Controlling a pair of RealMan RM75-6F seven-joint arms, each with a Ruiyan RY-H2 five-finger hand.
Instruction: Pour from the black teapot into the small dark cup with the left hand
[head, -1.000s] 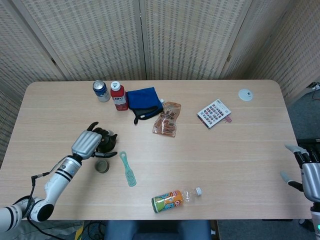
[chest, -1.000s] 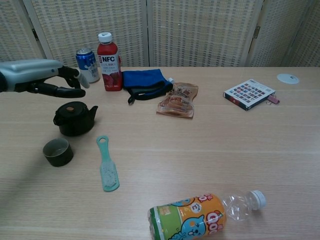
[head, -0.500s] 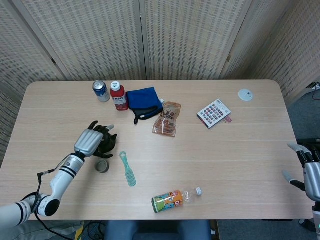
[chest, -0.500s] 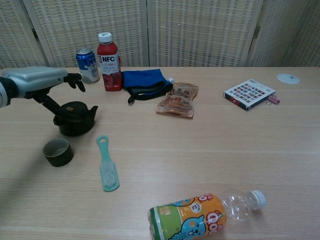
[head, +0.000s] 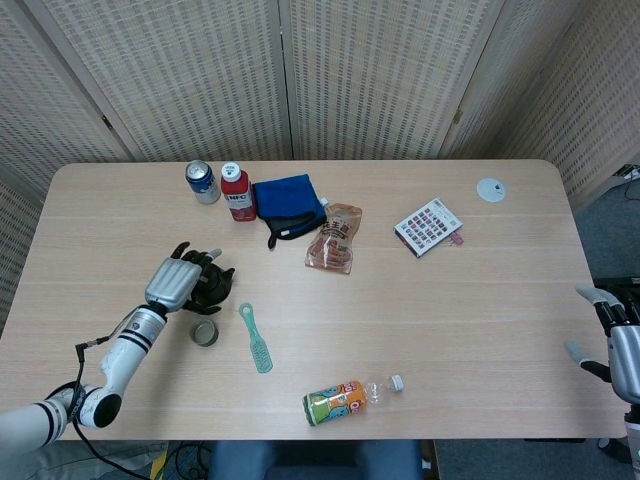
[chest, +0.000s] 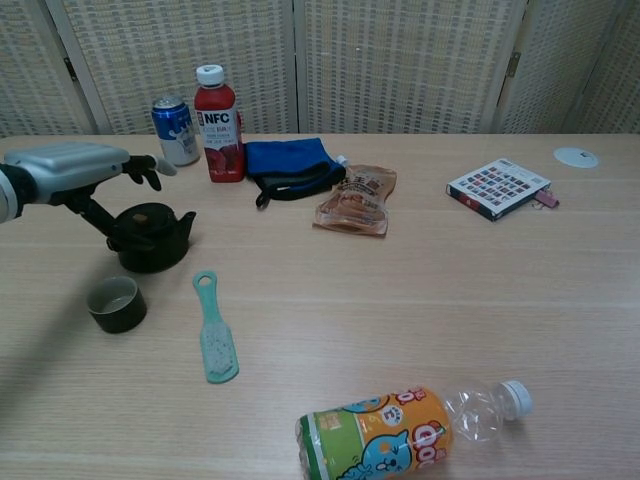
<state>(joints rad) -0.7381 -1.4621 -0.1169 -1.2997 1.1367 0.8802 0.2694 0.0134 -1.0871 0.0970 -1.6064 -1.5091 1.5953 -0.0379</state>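
Observation:
The black teapot (chest: 150, 238) stands on the left of the table, lid on, spout to the right; the head view shows the teapot (head: 213, 286) partly under my hand. The small dark cup (chest: 115, 303) sits just in front and left of it, empty and upright, and shows as cup (head: 204, 332) from above. My left hand (chest: 75, 170) hovers over the pot's left side, fingers spread above the lid and thumb reaching down to the handle side; no firm grip shows. From above the left hand (head: 178, 282) covers the pot's left half. My right hand (head: 612, 340) stays off the table's right edge, fingers apart and holding nothing.
A teal brush (chest: 214, 335) lies right of the cup. An orange bottle (chest: 400, 433) lies on its side near the front. At the back stand a blue can (chest: 172, 130), a red NFC bottle (chest: 218, 125), a blue cloth (chest: 290, 162), a snack bag (chest: 357, 200) and a booklet (chest: 498, 186).
My left hand has come down and slightly left over the teapot, its thumb now reaching down beside the pot. Teapot, cup and right hand have stayed put.

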